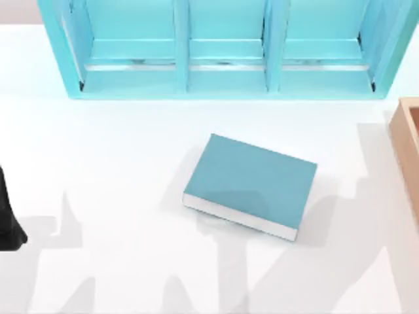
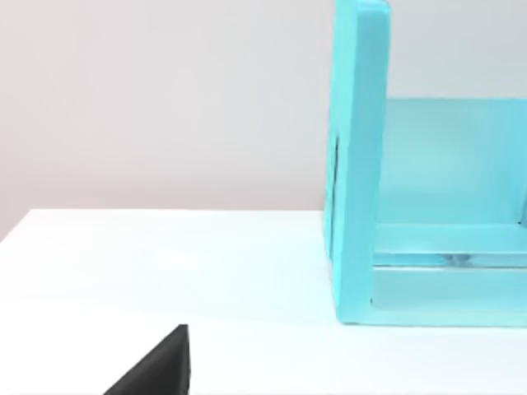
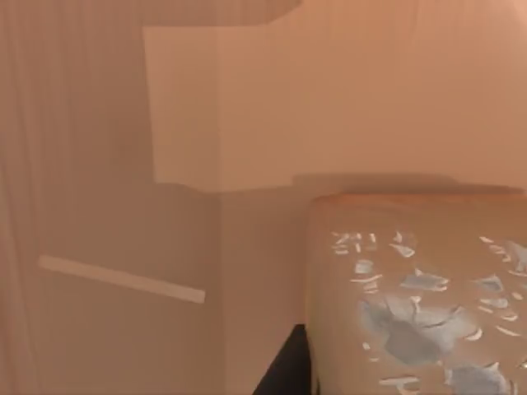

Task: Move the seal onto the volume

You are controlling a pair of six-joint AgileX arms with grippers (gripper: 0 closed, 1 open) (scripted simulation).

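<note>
The volume [image 1: 252, 183] is a teal-blue book with white page edges, lying flat and slightly turned in the middle of the table. In the right wrist view the seal [image 3: 412, 304], a tan-brown block with pale chipped marks on its face, sits very close to the camera among orange-brown wooden walls [image 3: 247, 99]. A dark part of my right gripper [image 3: 284, 370] shows right beside the seal; whether it holds the seal I cannot tell. My left arm [image 1: 8, 216] is parked at the table's left edge, and a dark tip of its gripper [image 2: 160, 366] hangs over bare table.
A big teal compartment shelf unit [image 1: 222, 65] spans the back of the table; its side wall [image 2: 358, 164] stands ahead of the left wrist. An orange-brown wooden box [image 1: 409, 150] sits at the right edge. White tabletop [image 1: 118, 163] surrounds the book.
</note>
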